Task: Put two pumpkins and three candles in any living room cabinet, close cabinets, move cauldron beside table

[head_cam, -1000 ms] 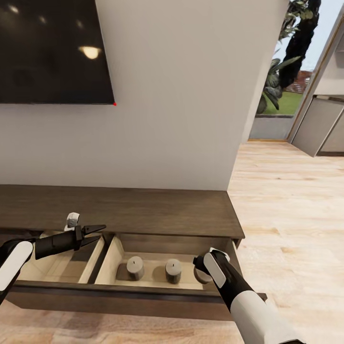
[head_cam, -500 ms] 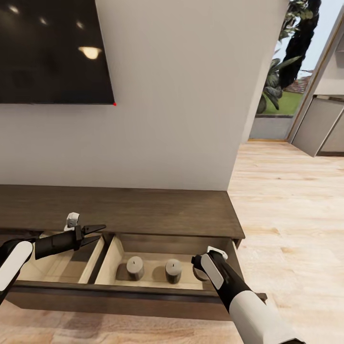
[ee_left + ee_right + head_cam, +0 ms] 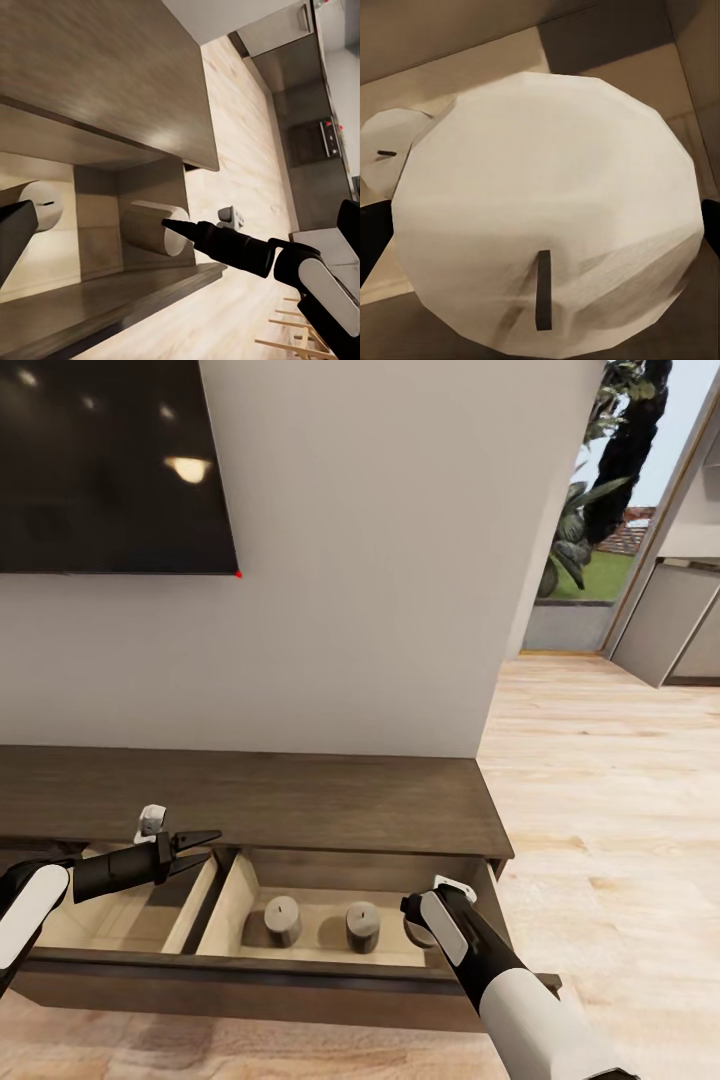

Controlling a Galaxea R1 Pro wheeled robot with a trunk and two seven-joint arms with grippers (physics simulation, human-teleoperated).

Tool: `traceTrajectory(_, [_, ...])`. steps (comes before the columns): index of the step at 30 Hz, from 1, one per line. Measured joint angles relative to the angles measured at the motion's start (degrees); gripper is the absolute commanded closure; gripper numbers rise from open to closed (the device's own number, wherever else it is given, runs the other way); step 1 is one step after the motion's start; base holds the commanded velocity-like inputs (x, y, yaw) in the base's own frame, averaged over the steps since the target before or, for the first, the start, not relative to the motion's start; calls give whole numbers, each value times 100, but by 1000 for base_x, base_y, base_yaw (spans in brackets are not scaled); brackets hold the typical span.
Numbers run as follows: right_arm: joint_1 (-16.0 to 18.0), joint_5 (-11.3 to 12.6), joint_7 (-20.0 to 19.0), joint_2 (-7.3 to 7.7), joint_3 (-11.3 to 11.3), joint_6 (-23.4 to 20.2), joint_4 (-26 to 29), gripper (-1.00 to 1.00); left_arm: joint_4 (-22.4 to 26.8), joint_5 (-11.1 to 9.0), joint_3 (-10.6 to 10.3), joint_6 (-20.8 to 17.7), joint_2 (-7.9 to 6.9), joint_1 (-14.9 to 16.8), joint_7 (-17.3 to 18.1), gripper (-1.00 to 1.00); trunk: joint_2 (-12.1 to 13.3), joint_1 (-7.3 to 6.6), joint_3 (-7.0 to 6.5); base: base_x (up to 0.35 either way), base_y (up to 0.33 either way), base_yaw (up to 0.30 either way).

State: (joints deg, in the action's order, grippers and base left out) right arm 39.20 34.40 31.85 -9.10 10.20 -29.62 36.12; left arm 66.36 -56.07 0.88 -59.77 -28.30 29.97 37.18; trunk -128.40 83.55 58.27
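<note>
The dark-brown cabinet [image 3: 300,800] has its drawer [image 3: 250,970] pulled out. Two grey candles [image 3: 283,920] [image 3: 362,926] stand upright in the right compartment. A third candle [image 3: 412,935] [image 3: 547,202] sits at that compartment's right end, and my right gripper [image 3: 420,928] is open around it. Dark fingers [image 3: 371,232] flank the candle's sides. From the left wrist this candle [image 3: 154,229] shows beside the right gripper's tip. My left gripper [image 3: 203,849] hovers open over the left compartment with nothing in it. The pumpkins, cauldron and table are out of view.
A black TV [image 3: 110,460] hangs on the beige wall above the cabinet. Light plank floor [image 3: 610,810] stretches right toward grey kitchen units [image 3: 670,620] and a glass door with plants [image 3: 590,510] outside.
My right wrist has stayed at about the same height over the candle. The left arm has not moved.
</note>
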Motion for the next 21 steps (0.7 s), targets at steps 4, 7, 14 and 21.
traceTrajectory(4, [0,5,0,0,0,2,0,100,0,13,0,0,0,0,-2,-100,0,0,0,0,0,0])
traceTrajectory(7, [0,3,0,-3,0,1,0,100,0,16,0,0,0,0,-1,-100,0,0,0,0,0,0])
traceTrajectory(14, [0,3,3,-4,0,1,0,100,0,10,0,0,0,0,-1,-100,0,0,0,0,0,0])
traceTrajectory(21, [-1,5,1,3,-1,-1,-1,100,0,13,0,1,0,0,0,-100,-79,43,36,18,0,0])
